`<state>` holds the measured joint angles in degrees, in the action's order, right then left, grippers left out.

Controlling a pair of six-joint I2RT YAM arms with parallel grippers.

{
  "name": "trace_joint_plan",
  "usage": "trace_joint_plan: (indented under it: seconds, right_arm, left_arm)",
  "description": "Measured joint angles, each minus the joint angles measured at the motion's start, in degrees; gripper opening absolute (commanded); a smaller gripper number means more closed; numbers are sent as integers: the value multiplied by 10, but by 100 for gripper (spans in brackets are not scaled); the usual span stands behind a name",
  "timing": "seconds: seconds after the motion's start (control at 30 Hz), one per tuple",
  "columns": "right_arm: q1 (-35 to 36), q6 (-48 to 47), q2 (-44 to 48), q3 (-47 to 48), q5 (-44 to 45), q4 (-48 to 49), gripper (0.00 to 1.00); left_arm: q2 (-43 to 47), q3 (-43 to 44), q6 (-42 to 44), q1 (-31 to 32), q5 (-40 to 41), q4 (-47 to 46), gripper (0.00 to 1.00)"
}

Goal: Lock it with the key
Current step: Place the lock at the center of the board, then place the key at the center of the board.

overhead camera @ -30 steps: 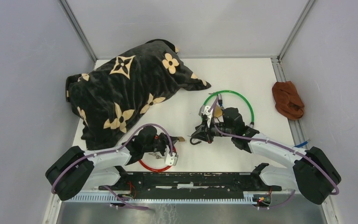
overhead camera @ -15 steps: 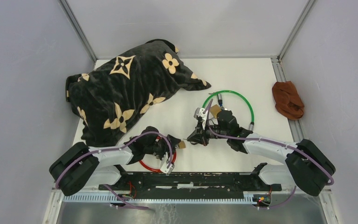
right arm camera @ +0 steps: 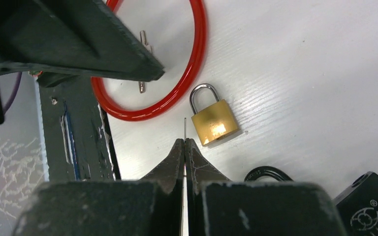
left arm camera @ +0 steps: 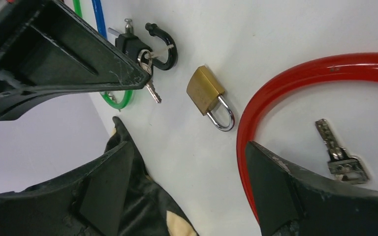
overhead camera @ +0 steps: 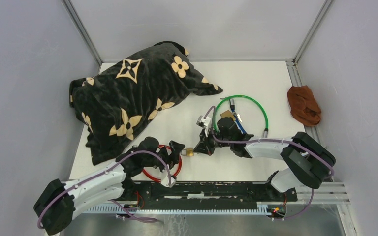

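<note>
A small brass padlock [overhead camera: 189, 152] [left arm camera: 205, 90] [right arm camera: 214, 122] lies flat on the white table with its steel shackle down in the body. My left gripper [overhead camera: 176, 151] [left arm camera: 187, 152] hovers just short of it, open, with nothing between the fingers. From the other side, my right gripper [overhead camera: 203, 146] [right arm camera: 184, 141] is shut on a key [left arm camera: 150, 87]. The key's thin blade [right arm camera: 185, 129] sticks out past the tips, close beside the padlock. In the left wrist view the key hangs on a small ring at the right fingertip.
A red cable loop [overhead camera: 161, 168] [left arm camera: 295, 83] lies under the left gripper, with another key [left arm camera: 342, 158] inside it. A black lock [left arm camera: 134, 43] [right arm camera: 369, 196], a green cable loop [overhead camera: 242, 100], a black flowered blanket [overhead camera: 133, 93] and a brown cloth [overhead camera: 303, 104] also lie here.
My left gripper opened and let the padlock go onto the table, then drew back. My right gripper, still shut, moved left and nearer, up to the padlock.
</note>
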<state>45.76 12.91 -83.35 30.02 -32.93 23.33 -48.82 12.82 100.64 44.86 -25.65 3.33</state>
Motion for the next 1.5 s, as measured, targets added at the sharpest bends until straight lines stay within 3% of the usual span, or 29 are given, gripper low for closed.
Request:
trace_joint_plan:
  seconds: [0.23, 0.33, 0.57, 0.63, 0.7, 0.93, 1.2, 1.33, 1.5]
  right_arm:
    - [22, 44, -68, 40, 5, 30, 0]
    - [47, 47, -76, 47, 6, 28, 0]
    - [65, 53, -76, 36, 21, 27, 0]
    - [67, 53, -76, 32, 28, 27, 7]
    - [68, 53, -76, 29, 38, 26, 20]
    - [68, 21, -72, 43, 82, -39, 47]
    - [62, -77, 1, 139, 287, -239, 79]
    - [24, -103, 15, 170, 382, -304, 84]
    - [-20, -114, -19, 196, 436, -367, 84]
  left_arm:
    - [112, 16, -134, 0, -2, 91, 91]
    - [142, 29, -281, 0, 5, 73, 96]
    - [194, 24, -661, -27, 96, -85, 100]
    - [209, 10, -757, -52, 121, -132, 100]
    - [224, -7, -848, -82, 137, -170, 100]
    - [249, -15, -1059, -152, 196, -201, 100]
    - [302, -47, -1240, -234, 236, -197, 100]
    - [330, -58, -1266, -246, 248, -191, 100]
    - [341, -58, -1278, -250, 256, -195, 100]
